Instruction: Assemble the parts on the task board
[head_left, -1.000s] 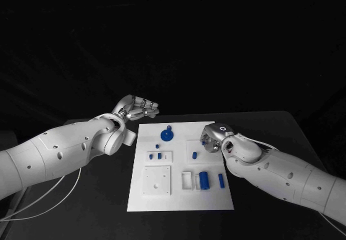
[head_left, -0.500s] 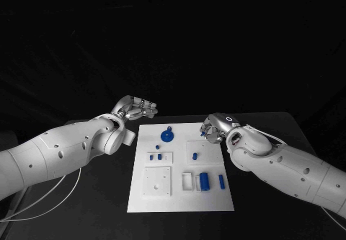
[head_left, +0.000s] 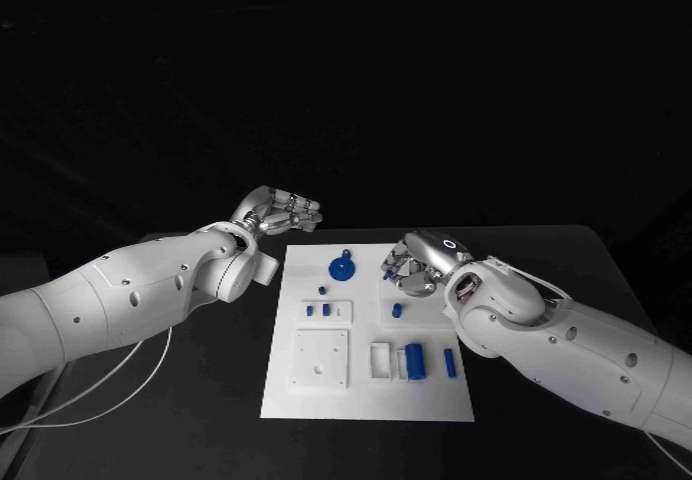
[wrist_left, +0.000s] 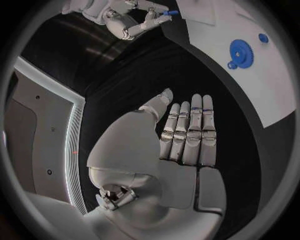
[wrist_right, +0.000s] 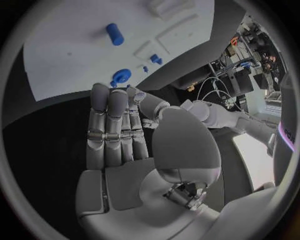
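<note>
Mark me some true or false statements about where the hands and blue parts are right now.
1. The gear lies on the board. True.
2. The left hand holds the gear. False: it holds nothing and is off the board's far left corner.
3. The right hand pinches a small blue part. True.
4. The right hand hovers over the cylinder. False: it is beside the gear, at the board's far end.

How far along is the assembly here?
Early stage; nothing looks finished. In hand: the right hand pinches a small blue part above the task board. The left hand holds nothing. Left: the blue gear, blue cylinder and small pegs seem loose on it.
</note>
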